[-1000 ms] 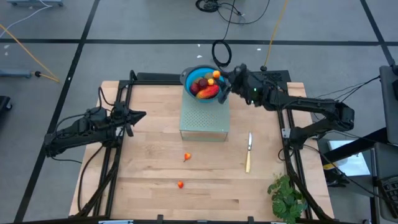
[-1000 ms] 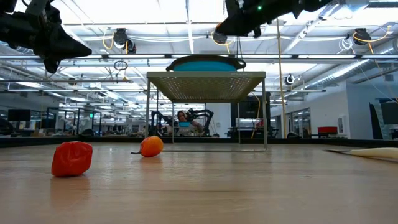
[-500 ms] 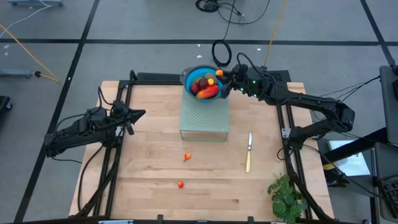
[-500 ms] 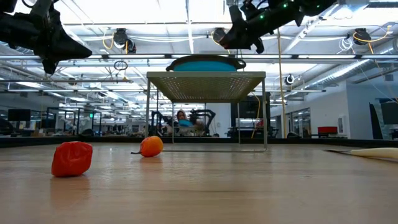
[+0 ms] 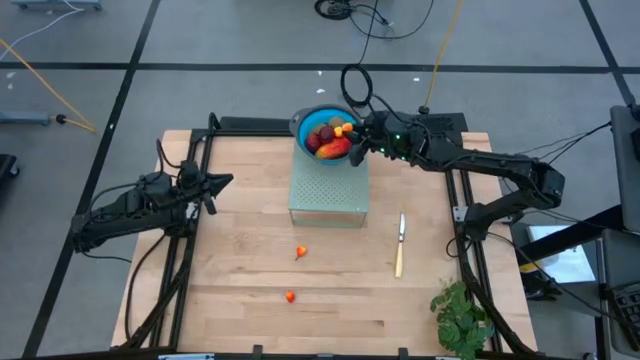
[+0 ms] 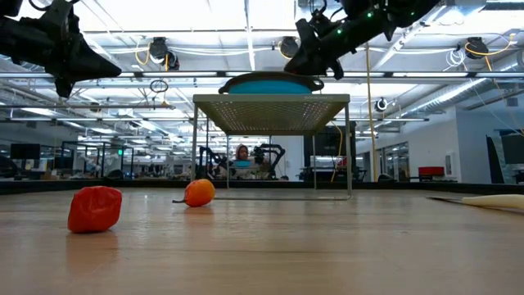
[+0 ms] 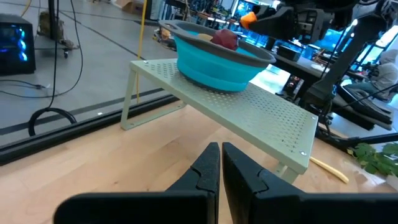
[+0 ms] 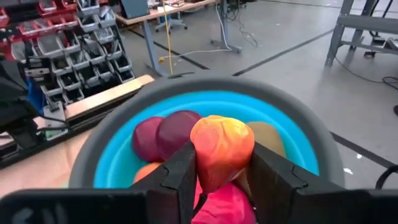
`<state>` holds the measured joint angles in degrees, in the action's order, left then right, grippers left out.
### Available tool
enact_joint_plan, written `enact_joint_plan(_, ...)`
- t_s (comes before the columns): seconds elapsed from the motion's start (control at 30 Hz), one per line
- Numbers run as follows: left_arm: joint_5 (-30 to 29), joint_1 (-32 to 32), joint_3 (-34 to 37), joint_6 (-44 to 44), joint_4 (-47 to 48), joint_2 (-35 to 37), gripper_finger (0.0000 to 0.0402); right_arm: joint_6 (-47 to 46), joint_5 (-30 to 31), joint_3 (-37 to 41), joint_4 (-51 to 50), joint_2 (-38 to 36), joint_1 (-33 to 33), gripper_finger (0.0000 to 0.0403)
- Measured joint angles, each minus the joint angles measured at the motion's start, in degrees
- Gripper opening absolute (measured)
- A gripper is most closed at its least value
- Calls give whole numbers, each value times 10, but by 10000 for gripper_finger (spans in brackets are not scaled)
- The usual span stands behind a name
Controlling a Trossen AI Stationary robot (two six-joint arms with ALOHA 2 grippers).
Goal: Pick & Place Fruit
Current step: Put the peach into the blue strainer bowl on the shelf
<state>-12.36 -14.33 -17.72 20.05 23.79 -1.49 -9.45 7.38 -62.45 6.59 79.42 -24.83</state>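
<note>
A blue bowl (image 5: 318, 120) with a grey rim stands on a pale green perforated shelf (image 5: 328, 192) at the table's far middle. It holds a red-orange mango (image 5: 334, 148), dark-red balls (image 8: 166, 132) and a brown oval. My right gripper (image 8: 222, 177) reaches in over the bowl's right rim, shut on a small orange-red fruit (image 8: 221, 148). Two small orange-red fruits (image 5: 301, 252) (image 5: 290, 296) lie on the bare table. My left gripper (image 7: 221, 163) hangs shut and empty at the table's left. My right gripper pinches the small orange-red fruit by its two opposite sides (image 8: 200, 163) between its two fingers (image 8: 179, 174). The fingers come nearly level from the table's right. The fruit (image 7: 249, 18) is lifted clear, just above the fruit lying in the bowl.
A pale-handled knife (image 5: 400, 246) lies on the table right of the shelf. A green leafy bunch (image 5: 460, 316) sits at the near right corner. In the low view the two loose fruits (image 6: 95, 208) (image 6: 199, 192) rest in front of the shelf's legs.
My right gripper, still shut on the small orange-red fruit, has sunk toward the bowl's rim and rolled its wrist. The bowl and the fruit on the table have stayed put.
</note>
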Motion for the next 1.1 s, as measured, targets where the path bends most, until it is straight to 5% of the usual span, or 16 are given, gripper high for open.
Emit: enact_joint_plan(1.1, -2, 0, 0, 2, 0, 0, 17, 11, -2, 0, -26, 0, 2, 119)
